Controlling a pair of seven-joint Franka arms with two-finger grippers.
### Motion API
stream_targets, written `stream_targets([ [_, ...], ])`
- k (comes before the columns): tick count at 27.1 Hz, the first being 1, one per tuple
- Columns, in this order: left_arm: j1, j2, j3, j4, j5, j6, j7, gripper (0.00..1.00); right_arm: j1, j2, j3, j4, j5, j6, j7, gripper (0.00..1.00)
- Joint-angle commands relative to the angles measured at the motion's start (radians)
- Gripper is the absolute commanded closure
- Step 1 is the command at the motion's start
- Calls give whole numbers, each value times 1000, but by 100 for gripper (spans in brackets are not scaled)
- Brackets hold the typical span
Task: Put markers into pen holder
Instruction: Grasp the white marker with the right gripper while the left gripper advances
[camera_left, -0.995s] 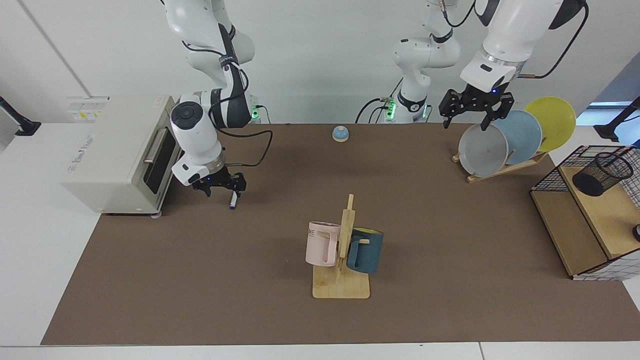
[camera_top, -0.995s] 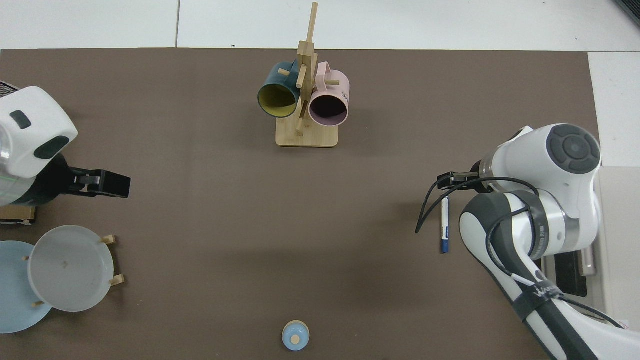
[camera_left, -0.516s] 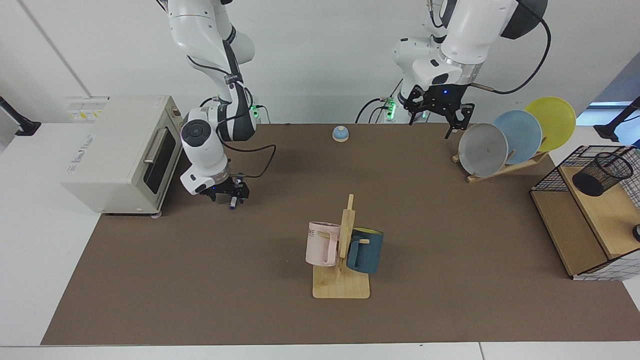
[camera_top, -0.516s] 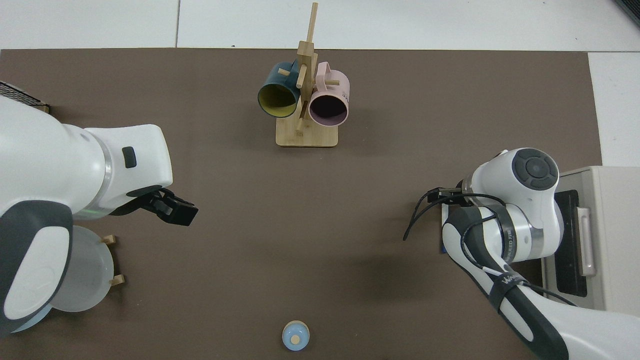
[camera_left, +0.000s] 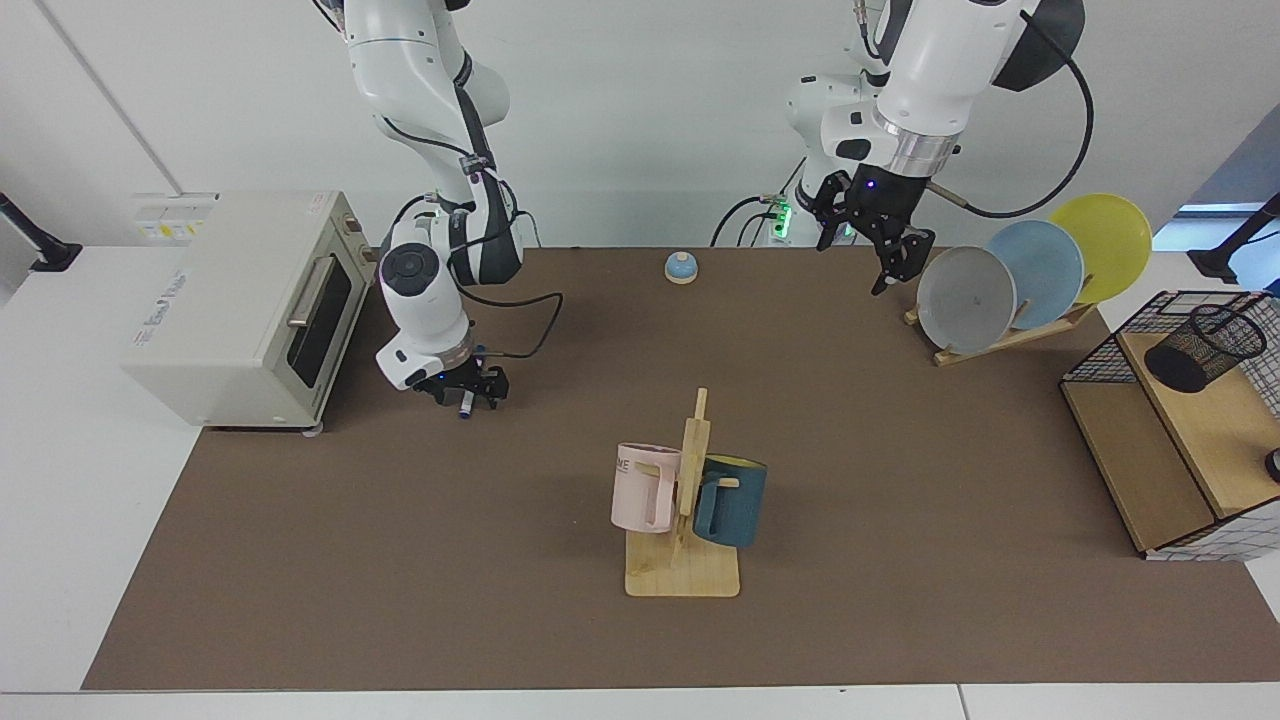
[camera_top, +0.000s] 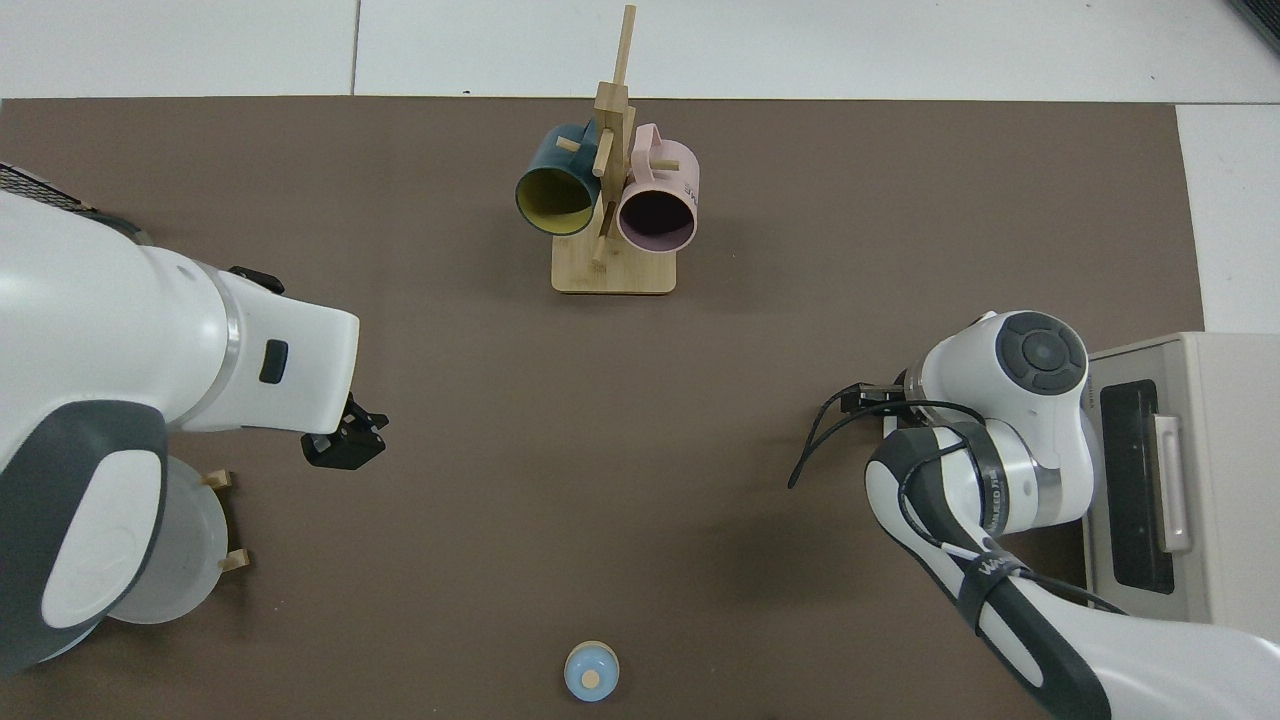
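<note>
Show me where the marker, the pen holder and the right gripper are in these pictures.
marker (camera_left: 465, 404): facing view, on its blue end below the fingers.
pen holder (camera_left: 1203, 348): facing view, on its black mesh wall.
right gripper (camera_left: 466, 390): facing view, midway between its fingertips, at the marker.

You face a plain white wall (camera_left: 640, 110) behind a white counter (camera_left: 80, 480), most of it covered by a brown mat (camera_left: 900, 450). At the far right, a bluish window (camera_left: 1215, 225) lets in daylight. Black monitor-arm mounts (camera_left: 30, 245) stand at both counter edges.
</note>
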Motion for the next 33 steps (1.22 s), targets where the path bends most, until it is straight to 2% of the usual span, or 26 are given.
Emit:
stream_targets([
  [1, -1, -13, 3, -30, -14, 39, 157, 0, 2, 3, 0, -10, 8, 33, 2, 67],
  [4, -1, -9, 3, -24, -14, 37, 205, 0, 2, 4, -1, -6, 8, 33, 7, 99],
  [5, -1, -9, 2, -24, -14, 31, 218, 0, 2, 7, 0, -3, 8, 33, 12, 100],
  [14, 0, -12, 5, -28, -130, 24, 344, 0, 2, 21, 0, 30, 9, 19, 59, 100],
  [19, -1, -12, 5, -28, -186, 21, 387, 0, 16, 15, 2, 60, 14, -14, 168, 100],
  [20, -3, -13, 5, -31, -193, 21, 389, 0, 22, 10, 2, 71, 26, -27, 192, 100],
  [25, -9, -27, 5, -59, -221, 19, 386, 0, 90, 7, -1, 172, 187, -151, 277, 100],
  [29, -7, -27, 5, -62, -219, 19, 393, 0, 119, 7, 2, 240, 209, -231, 375, 100],
  [33, -6, -26, 6, -62, -219, 22, 421, 0, 160, 7, 2, 293, 284, -278, 447, 100],
])
